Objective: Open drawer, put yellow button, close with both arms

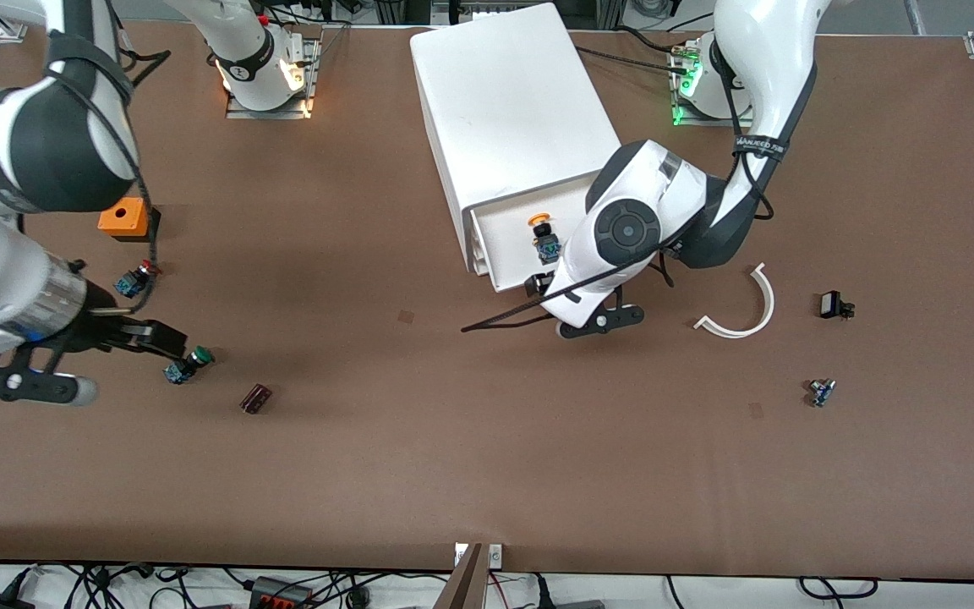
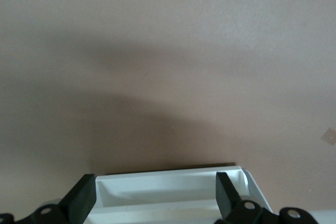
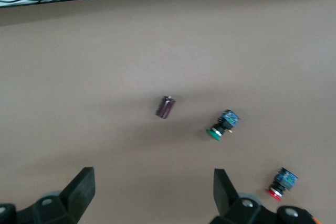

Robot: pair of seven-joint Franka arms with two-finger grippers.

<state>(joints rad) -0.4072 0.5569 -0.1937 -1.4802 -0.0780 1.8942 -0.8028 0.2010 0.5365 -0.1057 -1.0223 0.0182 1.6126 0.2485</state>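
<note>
We find one strip of small white lettering on the black band [image 1: 761,145] round the left arm, too small to read.

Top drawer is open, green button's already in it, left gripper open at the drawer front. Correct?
Not quite: the front view shows the yellow button in the open drawer, not the green button, which lies on the table. The left gripper is open at the drawer front.

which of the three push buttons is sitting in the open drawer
The yellow button, with the orange-yellow cap, lies in the open top drawer. The red button and green button lie on the table, toward the right arm's end.
</note>
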